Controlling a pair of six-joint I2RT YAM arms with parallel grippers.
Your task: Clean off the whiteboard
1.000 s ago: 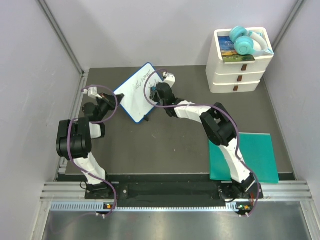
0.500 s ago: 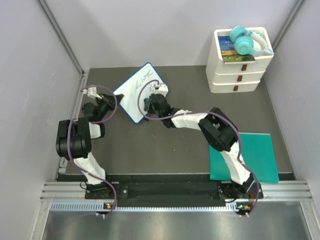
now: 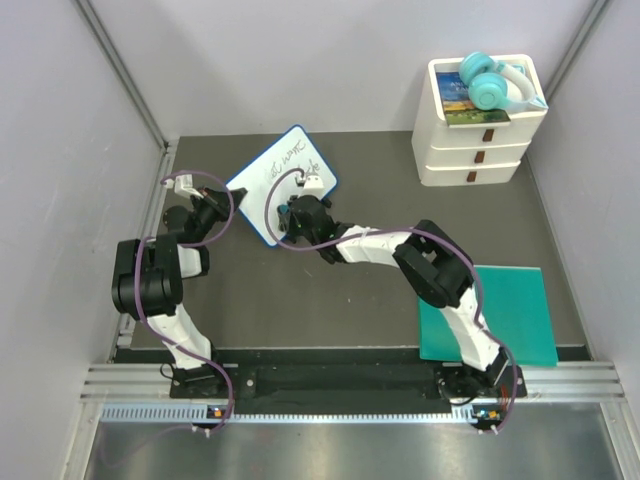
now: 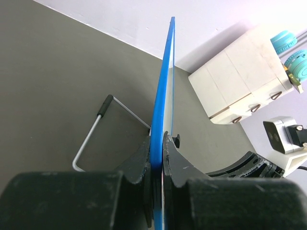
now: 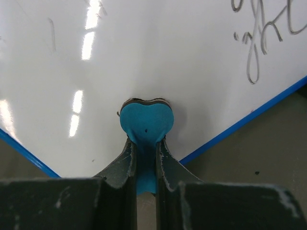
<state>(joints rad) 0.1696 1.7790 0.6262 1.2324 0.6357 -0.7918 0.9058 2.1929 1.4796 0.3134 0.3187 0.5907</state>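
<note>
We're mid-wipe: left jaws clamp the whiteboard (image 3: 265,195), right jaws press a gripped blue eraser (image 5: 146,120) against it; the scribbles (image 5: 254,52) need sweeping next.

White links (image 3: 182,328), black joints (image 3: 148,275), purple cables (image 3: 224,188), black left hand (image 4: 156,144) and right hand (image 5: 145,144).

pincer (image 4: 156,146) clamping whiteboard (image 4: 166,81) edge, seemingly upright

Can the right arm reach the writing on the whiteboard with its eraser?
Probably yes: the right gripper holds the eraser against the whiteboard, the writing lies unobstructed beside it, and the left gripper clamps the edge.
</note>
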